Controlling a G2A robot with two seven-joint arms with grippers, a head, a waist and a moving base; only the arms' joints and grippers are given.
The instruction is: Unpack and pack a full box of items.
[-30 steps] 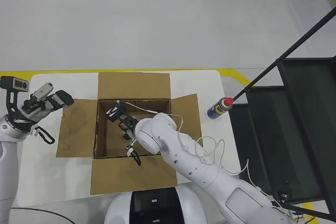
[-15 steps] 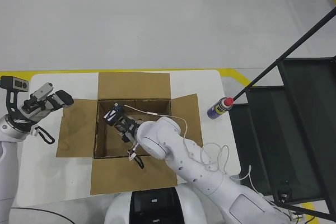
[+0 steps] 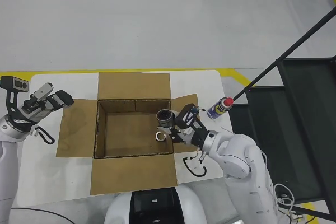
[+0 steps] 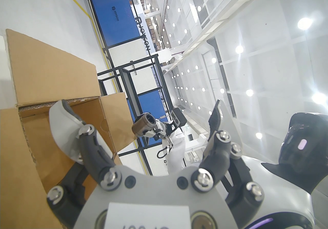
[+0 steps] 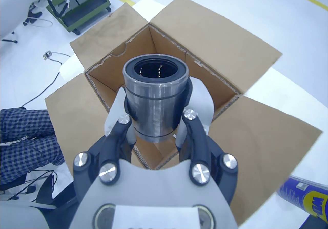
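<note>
The open cardboard box [image 3: 103,131] stands in the middle of the white table with its four flaps spread out. My right gripper [image 3: 169,124] is above the box's right wall, shut on a grey metal cylinder [image 3: 166,116] with a hollow bore. In the right wrist view the cylinder [image 5: 156,94] stands upright between the fingers [image 5: 115,112], over the box's opening [image 5: 205,42]. My left gripper [image 3: 47,101] hangs open, holding nothing, left of the box's left flap. In the left wrist view, the cylinder [image 4: 143,126] shows far off between its fingers [image 4: 62,117].
A blue spray can with a red cap [image 3: 219,107] stands on the table right of the box, also seen in the right wrist view [image 5: 302,195]. A black cable loop [image 3: 193,168] hangs from my right wrist. A black metal rack [image 3: 302,112] stands beside the table's right edge.
My right arm has pulled back from deep inside the box to its right wall, bringing the metal cylinder up with it. The left arm has not moved.
</note>
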